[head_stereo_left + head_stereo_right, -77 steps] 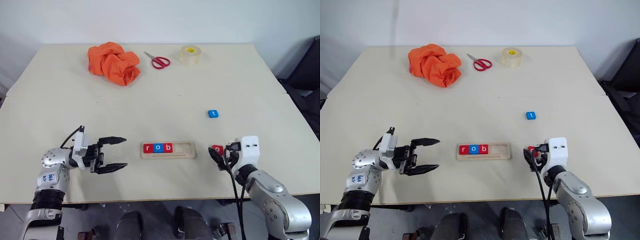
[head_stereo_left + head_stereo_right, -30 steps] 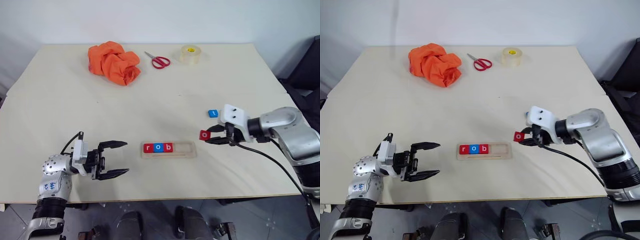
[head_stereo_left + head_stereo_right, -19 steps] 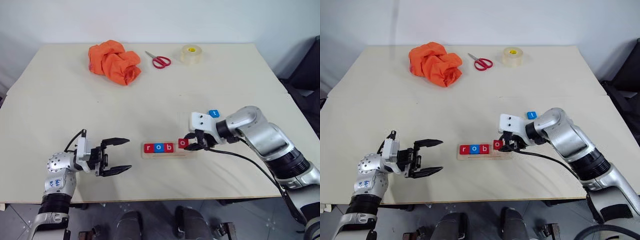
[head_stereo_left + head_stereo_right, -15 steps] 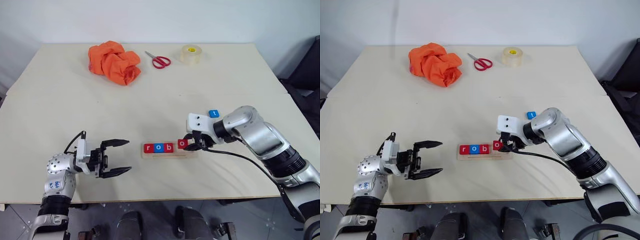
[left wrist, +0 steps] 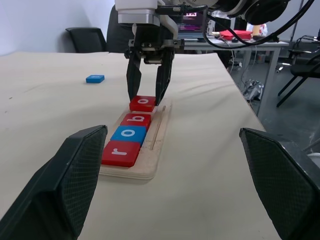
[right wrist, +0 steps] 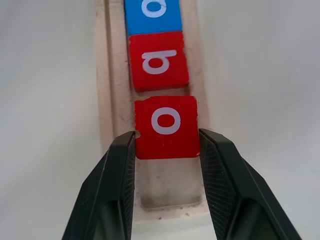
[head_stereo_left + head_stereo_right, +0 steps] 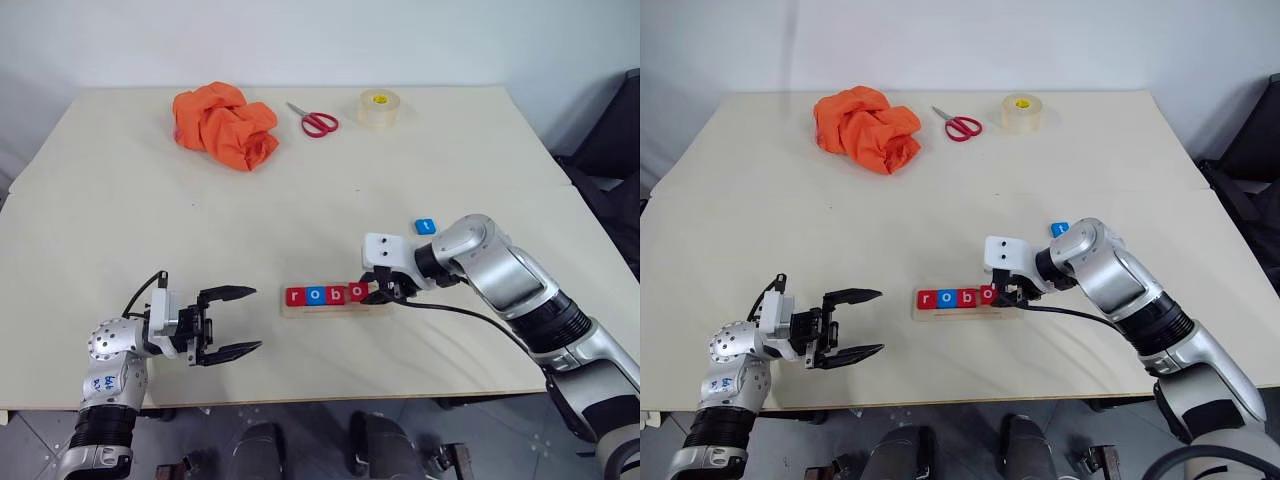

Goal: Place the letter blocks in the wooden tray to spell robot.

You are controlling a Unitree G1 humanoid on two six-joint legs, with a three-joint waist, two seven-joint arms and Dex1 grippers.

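The left gripper (image 7: pixel 228 323) waits with its jaws apart, while the right gripper (image 7: pixel 377 292), clamped on the red o block (image 6: pixel 166 126), now has it in the wooden tray (image 6: pixel 150 190) beside r, o, b, leaving the blue t block (image 7: pixel 425 227) on the table (image 7: pixel 330 200).

pale table (image 7: pixel 120 200), white wall (image 7: pixel 300 40) — black chair (image 5: pixel 87 37)

We look down from head height over the cream table (image 7: pixel 300 190), wrist views close, all sharing the pale wooden tray (image 5: pixel 150 155).
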